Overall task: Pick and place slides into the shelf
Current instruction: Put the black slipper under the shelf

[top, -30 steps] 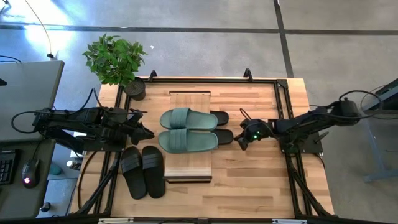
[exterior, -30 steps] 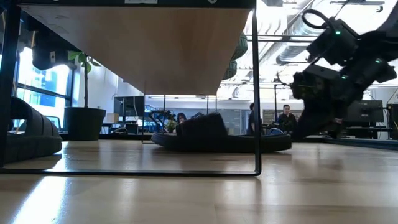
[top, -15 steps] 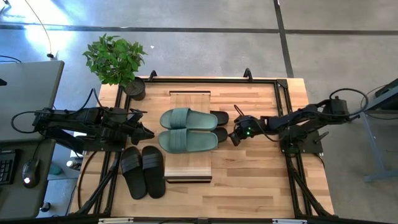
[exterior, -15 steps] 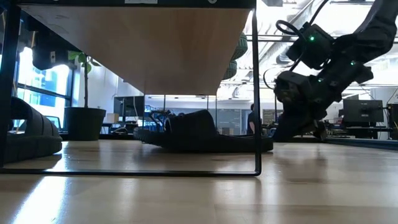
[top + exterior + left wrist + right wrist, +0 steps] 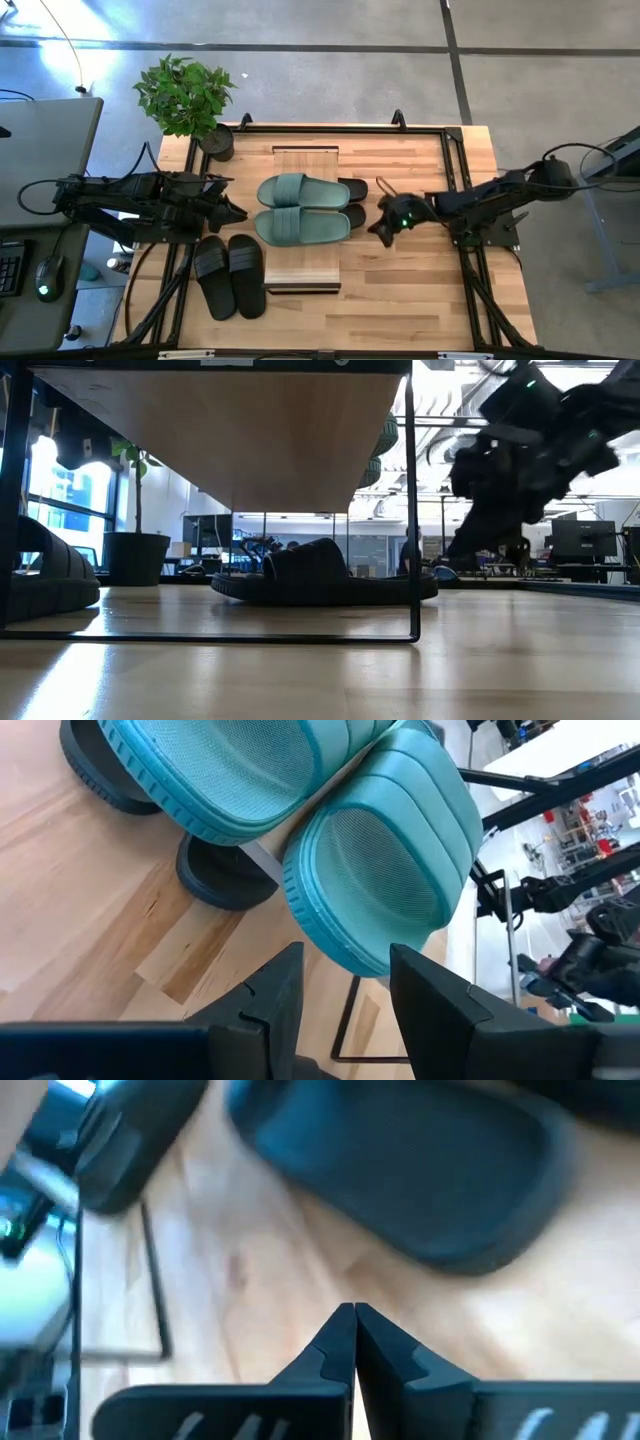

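since the earlier frame the right gripper (image 5: 384, 229), fingers pressed together and empty, retreats from the black slides under the shelf (image 5: 349, 205), which now sit further under the shelf (image 5: 305, 159). green slides (image 5: 300, 208) lie on the plank top; another black pair (image 5: 229, 274) waits on the table near the left gripper (image 5: 232, 213), spread and empty. risk: a further nudge could skew the tucked pair (judgement only). the low view shows a black slide beneath the plank.

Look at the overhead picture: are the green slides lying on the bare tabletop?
No: the green slides lie side by side on the shelf plank.
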`<move>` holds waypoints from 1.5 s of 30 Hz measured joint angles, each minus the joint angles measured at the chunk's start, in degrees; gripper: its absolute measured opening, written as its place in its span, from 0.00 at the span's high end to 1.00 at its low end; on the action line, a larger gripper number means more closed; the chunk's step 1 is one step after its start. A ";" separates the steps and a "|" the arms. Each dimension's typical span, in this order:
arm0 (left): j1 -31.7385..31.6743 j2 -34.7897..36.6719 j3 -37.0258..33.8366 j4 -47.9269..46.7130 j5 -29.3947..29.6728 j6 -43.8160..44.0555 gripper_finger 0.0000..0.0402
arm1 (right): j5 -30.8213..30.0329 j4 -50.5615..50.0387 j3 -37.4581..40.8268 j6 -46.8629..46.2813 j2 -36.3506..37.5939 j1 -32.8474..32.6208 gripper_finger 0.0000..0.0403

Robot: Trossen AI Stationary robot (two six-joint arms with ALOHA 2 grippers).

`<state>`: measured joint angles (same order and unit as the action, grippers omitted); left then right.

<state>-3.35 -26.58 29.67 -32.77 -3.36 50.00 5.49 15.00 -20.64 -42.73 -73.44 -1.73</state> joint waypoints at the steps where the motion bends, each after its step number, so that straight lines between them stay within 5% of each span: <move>1: -0.01 0.12 0.00 0.00 0.01 -0.33 0.67 | -2.40 -0.15 0.00 0.54 -0.11 -1.80 1.00; 8: 0.04 0.16 0.00 -0.31 -0.38 -1.47 0.67 | -21.29 -0.15 0.00 1.19 -0.58 -8.35 1.00; 18: 0.04 0.83 4.15 -1.14 -16.78 3.79 0.67 | -19.98 -1.04 0.00 2.07 -0.58 -8.34 1.00; 25: 0.04 -1.24 12.53 -13.90 -21.42 9.31 0.67 | -20.06 -1.38 0.00 1.02 -0.56 -8.29 1.00; 35: 1.96 -11.77 30.72 -39.09 -12.94 9.77 0.67 | -21.57 -1.90 0.00 -0.75 -0.56 -8.29 1.00; 45: 20.09 -28.38 39.68 -55.03 -4.79 12.78 0.67 | -22.46 -1.87 0.00 -0.75 -0.56 -8.27 1.00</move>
<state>16.75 -54.96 69.35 -87.79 -8.14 62.78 -16.97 13.12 -20.64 -43.48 -73.99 -10.00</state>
